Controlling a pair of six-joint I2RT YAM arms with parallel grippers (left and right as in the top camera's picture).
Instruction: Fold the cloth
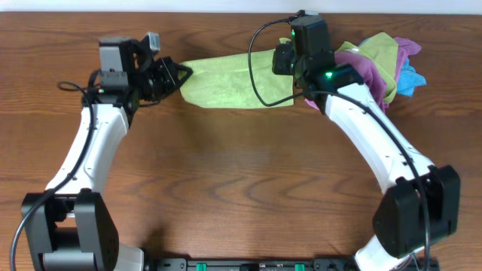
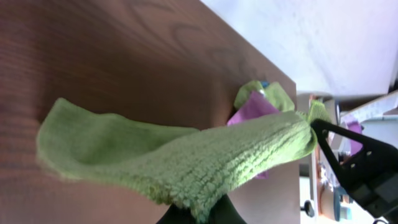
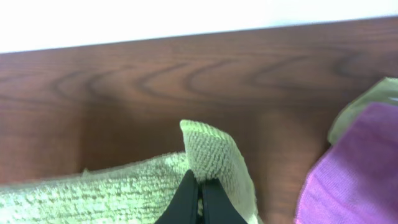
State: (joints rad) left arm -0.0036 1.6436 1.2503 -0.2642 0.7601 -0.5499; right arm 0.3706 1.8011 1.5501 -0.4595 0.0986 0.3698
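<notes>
A light green cloth point(image 1: 226, 79) hangs stretched between my two grippers above the wooden table at the back. My left gripper point(image 1: 181, 74) is shut on its left end; in the left wrist view the cloth point(image 2: 186, 158) runs away from the jaws point(image 2: 202, 214). My right gripper point(image 1: 290, 79) is shut on the right end; in the right wrist view the jaws point(image 3: 200, 190) pinch a raised fold of the green cloth point(image 3: 211, 152).
A pile of other cloths, purple point(image 1: 369, 68), green and blue point(image 1: 410, 79), lies at the back right by the right arm. The purple cloth also shows in the right wrist view point(image 3: 360, 168). The table's far edge is close behind.
</notes>
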